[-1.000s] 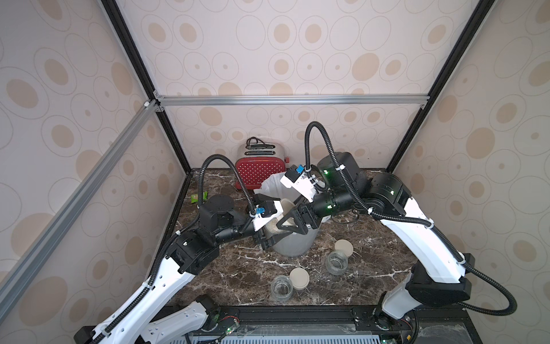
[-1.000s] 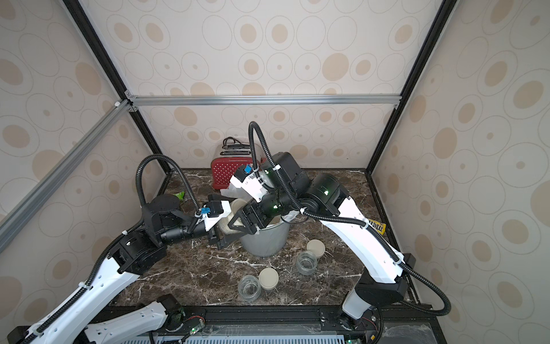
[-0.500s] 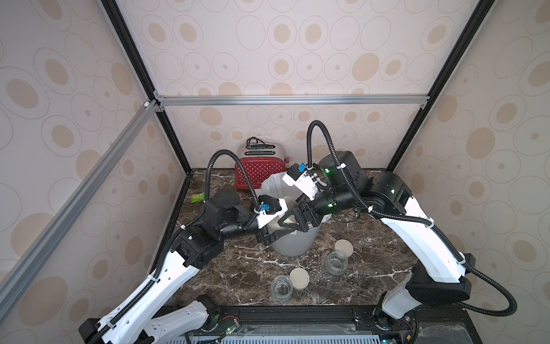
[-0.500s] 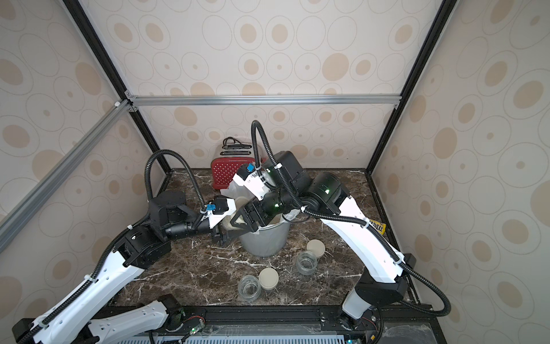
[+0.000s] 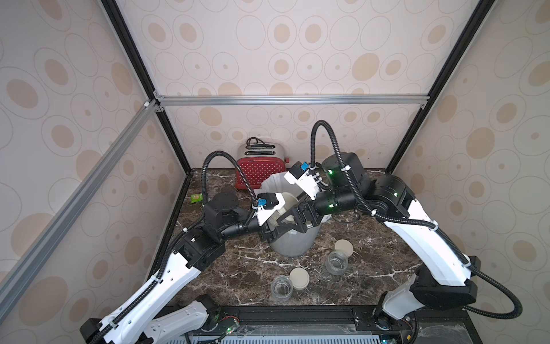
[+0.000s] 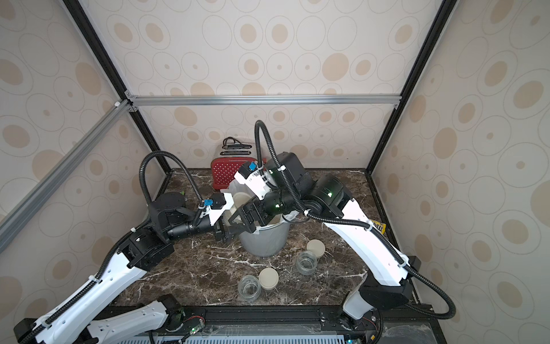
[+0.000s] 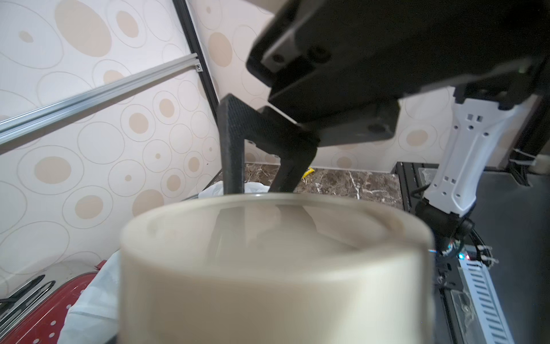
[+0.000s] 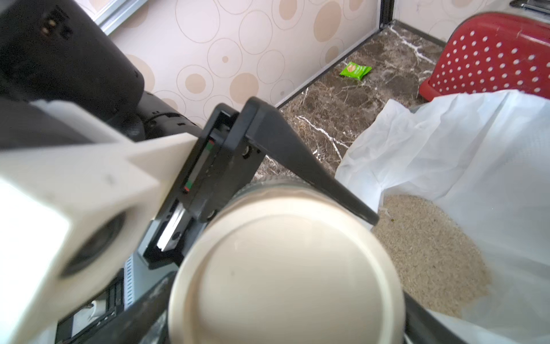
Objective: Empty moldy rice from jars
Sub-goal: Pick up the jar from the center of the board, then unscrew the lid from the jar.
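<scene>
Dark marbled countertop (image 5: 244, 280) carried a grey bin (image 5: 294, 245) with a white liner (image 8: 476, 163), and loose moldy rice (image 8: 422, 253) lay in the bottom of it. Near the front edge stood the nearer empty jar (image 5: 281, 290) and the farther empty jar (image 5: 336, 262), each with its lid off just beside it.

We saw the third jar (image 7: 273, 283) held over the bin's rim with its cream lid (image 8: 285, 280) on. The left gripper (image 5: 275, 231) was clamped on the glass body, one finger lying along its side. The right gripper (image 5: 288, 221) had its jaws spread wide to either side of the lid; whether they pressed on it we could not tell.

We judged the step to be unscrewing that lid. To do it well, the left grip needed to be firm enough that the jar could not spin, and the right jaws needed to close squarely across the lid, on its axis, before turning. Short turns with a fresh grip between them seemed safer than one long twist. We thought the mouth should be kept over the liner, so that loose grains would fall into the bin rather than onto the marble, and that the jar should be tipped only once the lid was clear.
</scene>
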### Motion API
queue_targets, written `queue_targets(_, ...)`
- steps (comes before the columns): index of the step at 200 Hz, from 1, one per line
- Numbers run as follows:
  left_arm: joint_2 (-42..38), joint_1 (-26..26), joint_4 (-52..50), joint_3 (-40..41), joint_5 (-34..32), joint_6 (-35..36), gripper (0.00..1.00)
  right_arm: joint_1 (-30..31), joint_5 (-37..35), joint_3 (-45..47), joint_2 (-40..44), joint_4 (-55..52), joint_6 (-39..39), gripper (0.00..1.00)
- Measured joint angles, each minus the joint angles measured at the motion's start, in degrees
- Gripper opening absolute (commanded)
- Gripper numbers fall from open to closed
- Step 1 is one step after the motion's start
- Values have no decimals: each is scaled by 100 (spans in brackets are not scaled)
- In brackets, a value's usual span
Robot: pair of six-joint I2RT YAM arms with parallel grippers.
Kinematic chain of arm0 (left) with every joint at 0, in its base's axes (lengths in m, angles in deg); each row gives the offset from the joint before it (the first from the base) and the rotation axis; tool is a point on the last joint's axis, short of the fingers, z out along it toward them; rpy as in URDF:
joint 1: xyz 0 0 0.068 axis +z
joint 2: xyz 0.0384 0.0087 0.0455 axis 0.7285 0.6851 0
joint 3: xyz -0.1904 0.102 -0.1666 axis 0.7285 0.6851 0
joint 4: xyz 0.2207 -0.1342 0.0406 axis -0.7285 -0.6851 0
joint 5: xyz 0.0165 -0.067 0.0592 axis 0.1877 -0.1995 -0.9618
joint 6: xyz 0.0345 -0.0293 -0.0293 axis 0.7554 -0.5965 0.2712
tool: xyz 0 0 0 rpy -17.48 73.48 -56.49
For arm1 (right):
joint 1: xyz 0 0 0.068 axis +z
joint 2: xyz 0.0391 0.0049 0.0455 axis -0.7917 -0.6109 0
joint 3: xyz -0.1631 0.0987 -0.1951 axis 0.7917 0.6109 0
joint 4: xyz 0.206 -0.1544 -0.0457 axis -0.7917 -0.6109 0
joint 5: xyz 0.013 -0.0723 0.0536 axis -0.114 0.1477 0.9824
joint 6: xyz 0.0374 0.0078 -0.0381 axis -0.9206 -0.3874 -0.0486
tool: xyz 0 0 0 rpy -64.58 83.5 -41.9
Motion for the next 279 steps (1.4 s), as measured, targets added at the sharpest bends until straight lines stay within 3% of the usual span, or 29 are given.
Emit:
queue_targets(75, -164, 0, 529, 319, -240, -507, 42, 11, -426, 2212, 1381, 1869, -361, 99)
queue_targets(148, -144, 0, 688, 328, -245, -645, 42, 11, -498, 2614, 1429, 3071, -568, 100)
queue_targets(194, -111, 0, 715, 328, -245, -680, 42, 11, -553, 2614, 1270, 3453, -634, 84)
queue_targets(229, -111, 9, 719, 328, -267, -728, 42, 11, -546, 2614, 1226, 3532, -619, 66)
queue_targets(279, -109, 9, 710, 310, -170, -837, 43, -31, -367, 2614, 1239, 3526, -431, 58)
